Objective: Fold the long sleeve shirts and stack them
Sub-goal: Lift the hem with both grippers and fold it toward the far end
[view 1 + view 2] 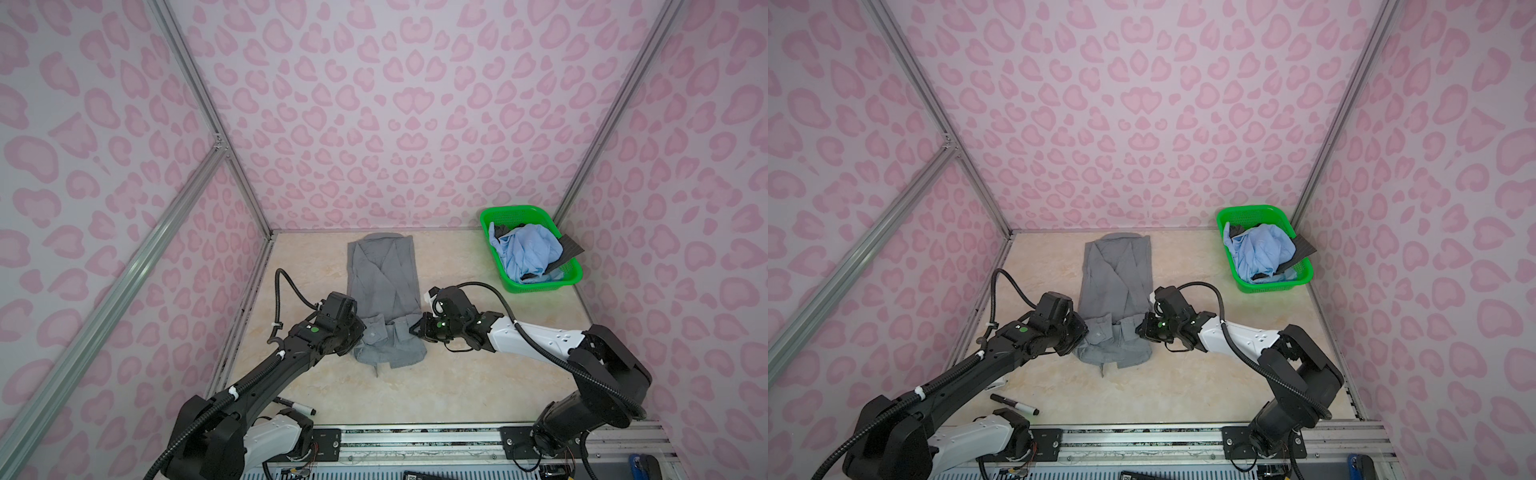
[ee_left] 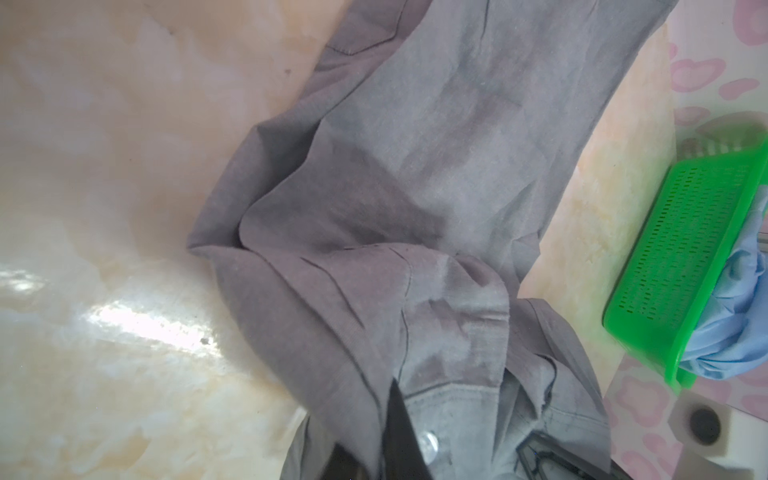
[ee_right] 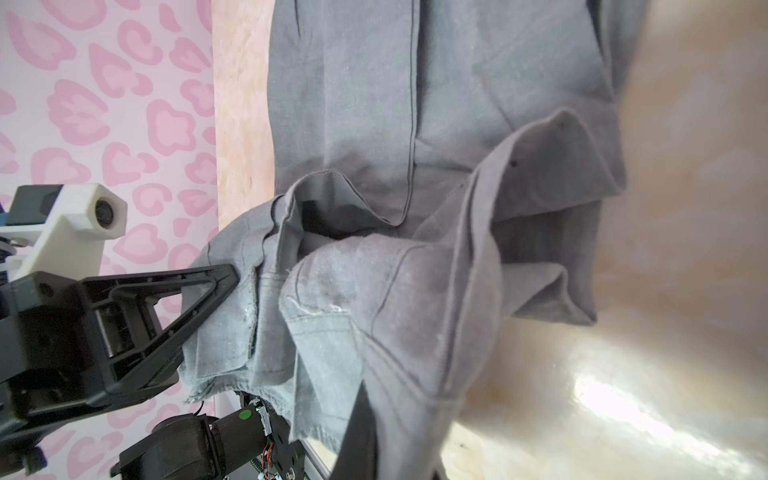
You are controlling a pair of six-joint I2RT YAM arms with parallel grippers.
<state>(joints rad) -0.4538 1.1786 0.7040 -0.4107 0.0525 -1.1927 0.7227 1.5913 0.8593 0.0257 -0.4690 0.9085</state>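
Note:
A mid-grey long sleeve shirt (image 1: 382, 274) (image 1: 1117, 270) lies lengthwise on the table in both top views, collar toward the back wall and sleeves folded in. Its near part is bunched up between my two grippers. My left gripper (image 1: 360, 332) (image 1: 1083, 332) is shut on the cloth's left side. My right gripper (image 1: 416, 330) (image 1: 1140, 330) is shut on its right side. In the left wrist view grey cuff cloth with a button drapes over my left gripper (image 2: 388, 419). The right wrist view shows folds pinched in my right gripper (image 3: 368, 399). A light blue shirt (image 1: 528, 249) and a dark charcoal one (image 1: 571, 246) lie crumpled in the basket.
A green plastic basket (image 1: 540, 286) (image 1: 1273, 284) stands at the back right corner of the table. A black marker (image 1: 296, 407) (image 1: 1015, 405) lies near the front left edge by the left arm's base. Pink patterned walls close in three sides.

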